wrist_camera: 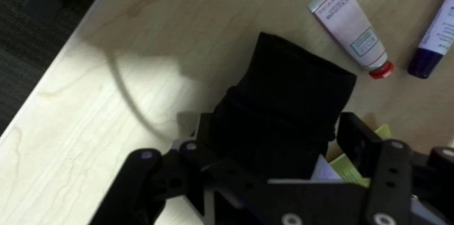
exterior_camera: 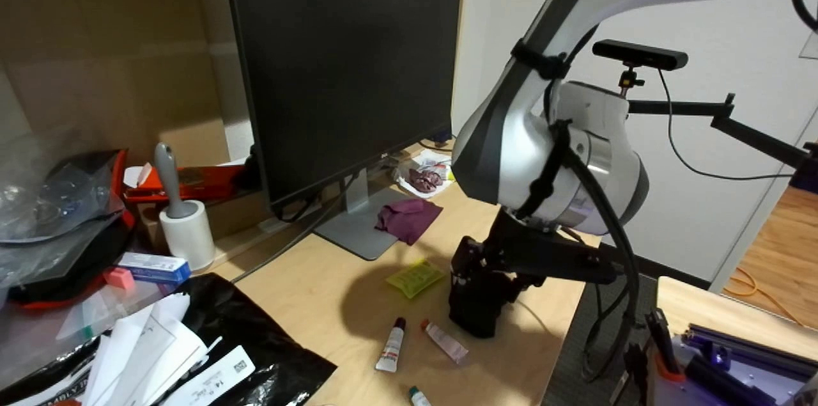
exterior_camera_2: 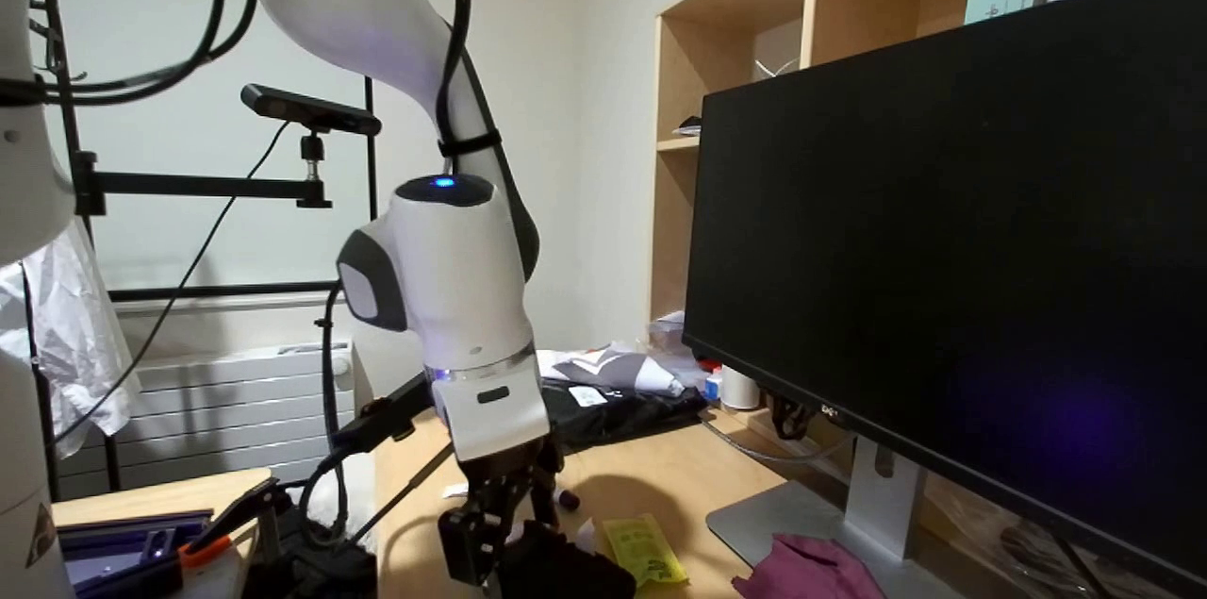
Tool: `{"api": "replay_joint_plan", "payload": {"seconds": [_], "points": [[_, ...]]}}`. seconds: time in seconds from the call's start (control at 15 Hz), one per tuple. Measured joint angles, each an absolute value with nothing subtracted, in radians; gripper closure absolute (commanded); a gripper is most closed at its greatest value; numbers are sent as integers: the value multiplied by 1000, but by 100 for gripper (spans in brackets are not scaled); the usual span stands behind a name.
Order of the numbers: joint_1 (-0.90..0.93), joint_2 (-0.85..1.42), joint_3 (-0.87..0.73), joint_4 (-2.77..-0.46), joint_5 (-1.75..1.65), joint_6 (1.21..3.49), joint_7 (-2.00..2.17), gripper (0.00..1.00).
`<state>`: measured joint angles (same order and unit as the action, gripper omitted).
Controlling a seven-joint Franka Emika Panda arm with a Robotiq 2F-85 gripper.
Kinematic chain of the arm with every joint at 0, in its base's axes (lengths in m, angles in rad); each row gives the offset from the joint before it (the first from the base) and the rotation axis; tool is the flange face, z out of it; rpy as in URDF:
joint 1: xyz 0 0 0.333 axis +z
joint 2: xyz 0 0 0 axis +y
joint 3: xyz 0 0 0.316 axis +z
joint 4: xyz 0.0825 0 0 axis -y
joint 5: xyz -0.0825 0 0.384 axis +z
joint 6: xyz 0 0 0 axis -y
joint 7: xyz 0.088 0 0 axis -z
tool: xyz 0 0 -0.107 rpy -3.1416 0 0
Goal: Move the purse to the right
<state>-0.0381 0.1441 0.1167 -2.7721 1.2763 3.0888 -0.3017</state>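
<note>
tool [wrist_camera: 273, 125] — jaws wide apart, grip can't tell | black purse [wrist_camera: 289, 79] — between them | pink tube [wrist_camera: 351, 28] just beside purse, on table [wrist_camera: 81, 129]

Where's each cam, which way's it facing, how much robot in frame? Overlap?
Wrist view: rides the arm, facing down at the black purse; gripper at the bottom.
In an exterior view: near the black bag, facing along the desk; monitor frame left, arm and gripper right.
In an exterior view: near the purple cloth, facing toward the bag; monitor frame right, arm and gripper left.
Both exterior views share monitor, arm, gripper, bag, cloth.
</note>
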Motion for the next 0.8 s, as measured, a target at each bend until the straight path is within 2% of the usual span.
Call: {"api": "replay_joint_plan", "payload": {"seconds": [0.47, 0.53, 0.6, 0.67, 0.8], "points": [[-37, 112, 152, -2772, 1732, 3121, -708, 87], [-37, 110, 147, -2772, 1780, 3121, -761, 43], [-37, 110, 140, -2771, 1822, 3120, -811, 47], [-37, 110, 132, -2771, 1859, 3120, -856, 45], [-37, 109, 116, -2771, 1926, 3120, -940, 33]]}}
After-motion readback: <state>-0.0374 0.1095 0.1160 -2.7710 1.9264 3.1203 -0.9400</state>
